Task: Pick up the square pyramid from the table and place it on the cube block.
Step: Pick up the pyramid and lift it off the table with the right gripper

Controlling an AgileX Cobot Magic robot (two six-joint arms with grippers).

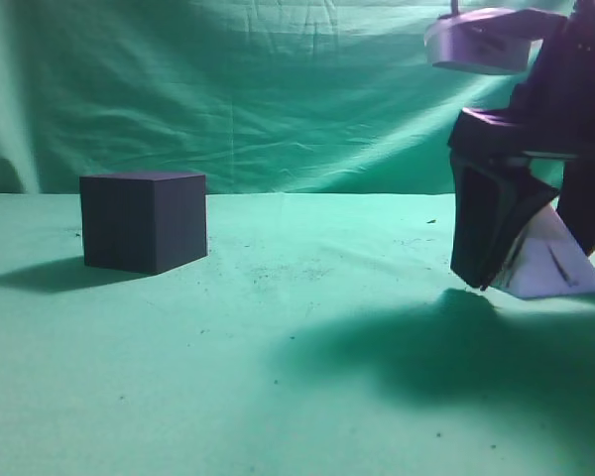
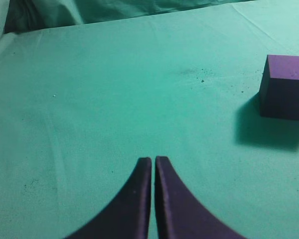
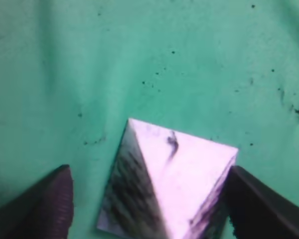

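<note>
The dark navy cube block (image 1: 144,218) stands on the green table (image 1: 278,327) at the left; it also shows at the right edge of the left wrist view (image 2: 286,87). The pale lilac square pyramid (image 1: 550,260) with dark streaks sits on the table at the right. My right gripper (image 1: 496,263) is open around it; in the right wrist view the pyramid (image 3: 172,184) lies between the two fingers (image 3: 149,199), the right finger touching its edge, the left finger apart. My left gripper (image 2: 153,162) is shut and empty over bare cloth, out of the exterior view.
A wrinkled green cloth backdrop (image 1: 278,89) hangs behind the table. The right arm casts a large shadow (image 1: 456,357) on the cloth in front of the pyramid. Small dark specks (image 3: 154,79) dot the cloth.
</note>
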